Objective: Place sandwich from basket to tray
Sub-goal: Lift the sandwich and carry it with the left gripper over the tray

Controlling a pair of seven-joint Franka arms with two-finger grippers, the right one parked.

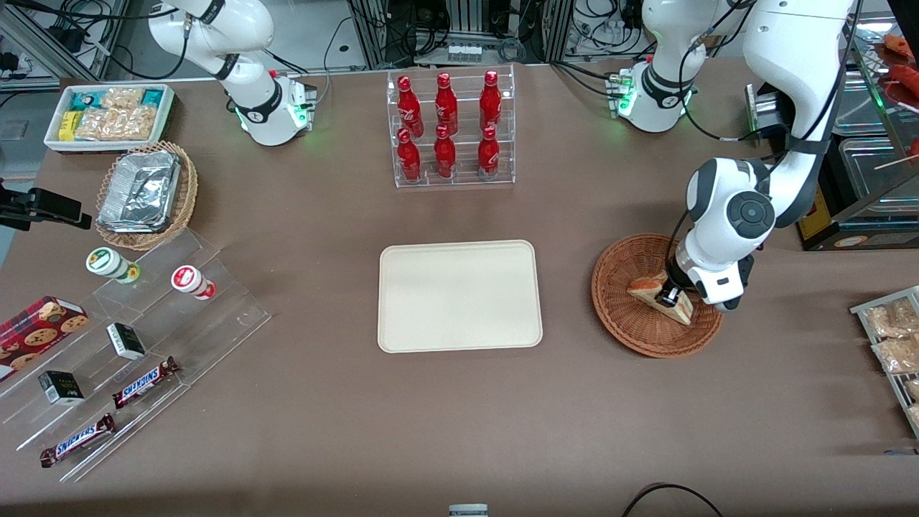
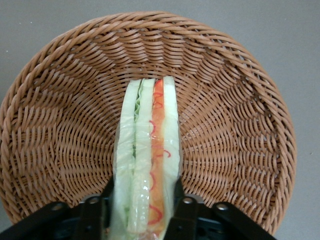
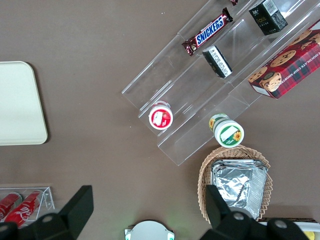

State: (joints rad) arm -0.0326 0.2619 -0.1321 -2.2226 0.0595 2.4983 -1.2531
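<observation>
— Pinching the sandwich (image 2: 147,160) on both bread faces, the gripper (image 1: 673,293), low inside the basket (image 1: 619,316). Wedge standing on edge between the fingers (image 2: 181,212), filling stripes up, seemingly touching the weave or only just off it.

— Squeezed hard?

— Hard to judge; bread looks barely dented. Worth holding that pressure: enough not to slip, not enough to crush the layers.

— Next move, then?

— Straight up first, by this reading. Clearing the woven rim before any sideways travel, or else dragging the basket along or snagging the wedge's point.

— And the target?

— The tray (image 1: 459,296), bare, roughly at nine o'clock from the basket in the front view, well apart across open table. Nothing standing between the two.

— Risks along the way?

— Wedge tipping in the grip, though held near the middle. Slow carry, wrist level.

— Setting down?

— Low over the tray's middle, lowered until bread meets the surface, then released. Dropping from height likely to tumble the sandwich toward the low rim.
</observation>
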